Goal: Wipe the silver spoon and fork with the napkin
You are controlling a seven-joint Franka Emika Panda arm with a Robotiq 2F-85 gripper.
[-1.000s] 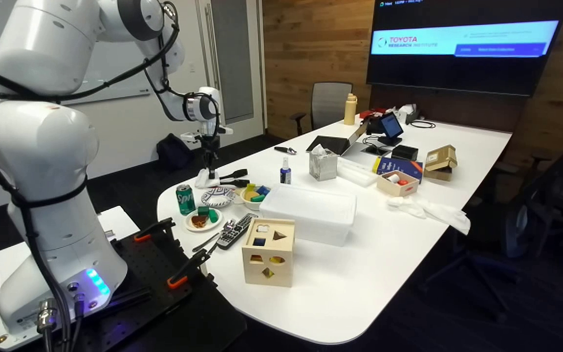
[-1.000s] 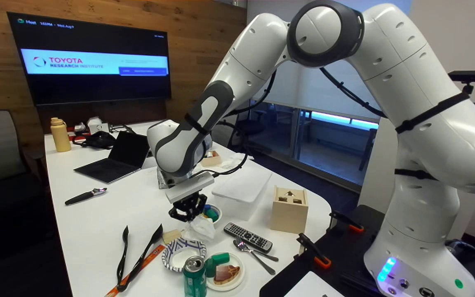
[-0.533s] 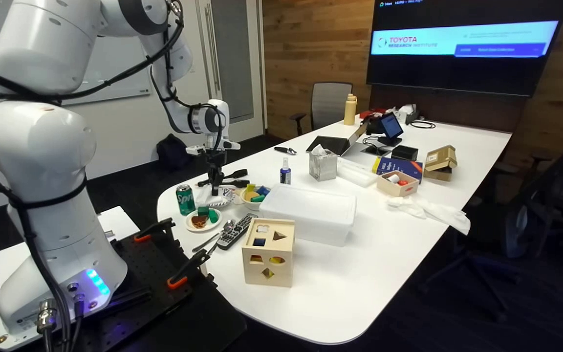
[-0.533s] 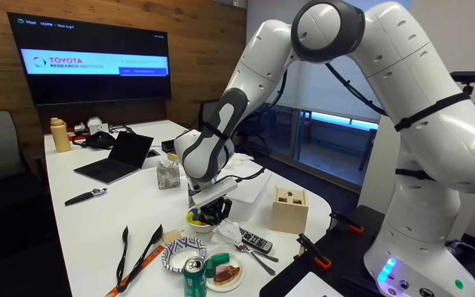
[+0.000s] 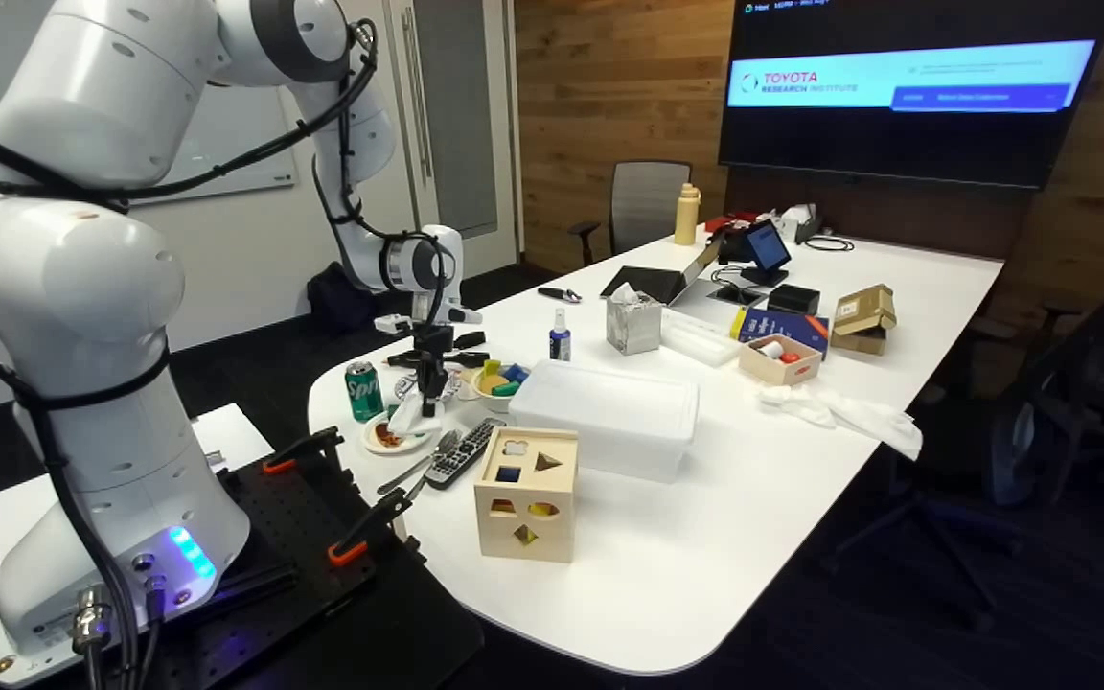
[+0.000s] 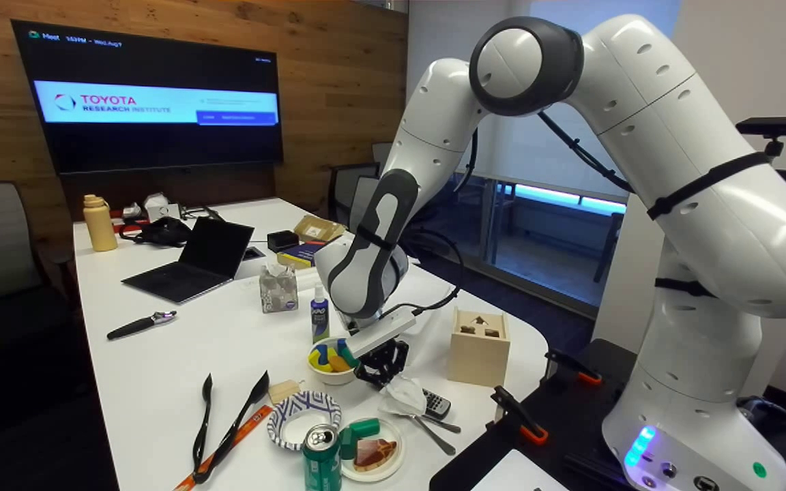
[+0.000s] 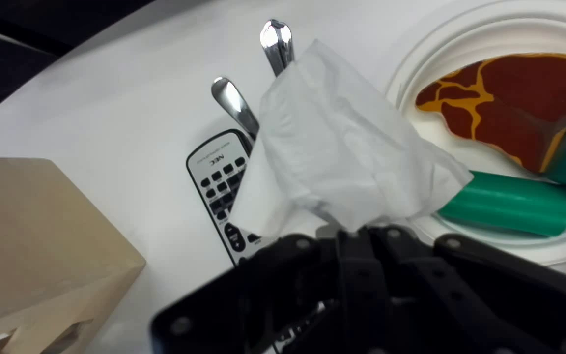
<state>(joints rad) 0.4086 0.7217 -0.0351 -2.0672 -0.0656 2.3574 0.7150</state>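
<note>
The white napkin (image 7: 342,137) hangs crumpled from my gripper (image 7: 354,233). It also shows in both exterior views (image 5: 406,418) (image 6: 404,395). My gripper, seen in both exterior views (image 5: 430,410) (image 6: 394,383), points down with its fingers shut on the napkin. The silver spoon and fork lie side by side on the table; in the wrist view one handle (image 7: 277,46) and another handle (image 7: 234,102) stick out from under the napkin's outline. Their heads are hidden there, so I cannot tell which is which. Whether the napkin touches them is unclear.
A remote control (image 7: 221,182) lies beside the cutlery, partly covered by the napkin. A plate (image 6: 400,458) with toy food stands close by. A wooden shape box (image 6: 478,354), a lidded plastic bin (image 5: 629,446), a green can (image 6: 321,460), a patterned bowl (image 6: 282,424) and a block bowl (image 6: 328,376) surround the area.
My gripper has carried the napkin lower and toward the robot's base, past the patterned bowl to the cutlery and remote. The napkin stays in the fingers. The cutlery shows no visible movement.
</note>
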